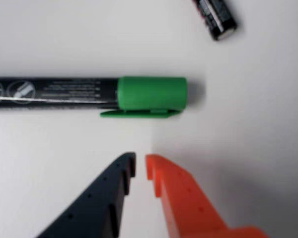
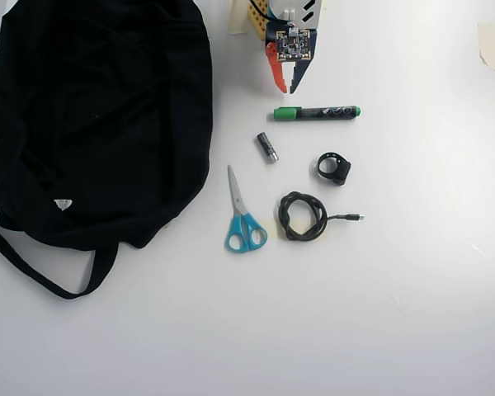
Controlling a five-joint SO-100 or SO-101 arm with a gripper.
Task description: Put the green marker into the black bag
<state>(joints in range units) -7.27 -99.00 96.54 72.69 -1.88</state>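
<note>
The green marker [image 2: 316, 112] lies flat on the white table, black barrel with white print, green cap at its left end in the overhead view. In the wrist view the green cap [image 1: 151, 92] fills the middle. My gripper [image 2: 287, 87] hovers just above the cap end in the overhead view, apart from the marker. Its orange and black fingers nearly touch at the tips [image 1: 140, 166] and hold nothing. The black bag [image 2: 91, 124] lies at the left of the overhead view, strap trailing toward the bottom.
A short grey-black battery [image 2: 267, 148] lies below the marker; it also shows at the top right of the wrist view [image 1: 216, 19]. Blue-handled scissors [image 2: 242, 216], a coiled black cable [image 2: 304, 216] and a small black ring-shaped part [image 2: 334, 167] lie nearby.
</note>
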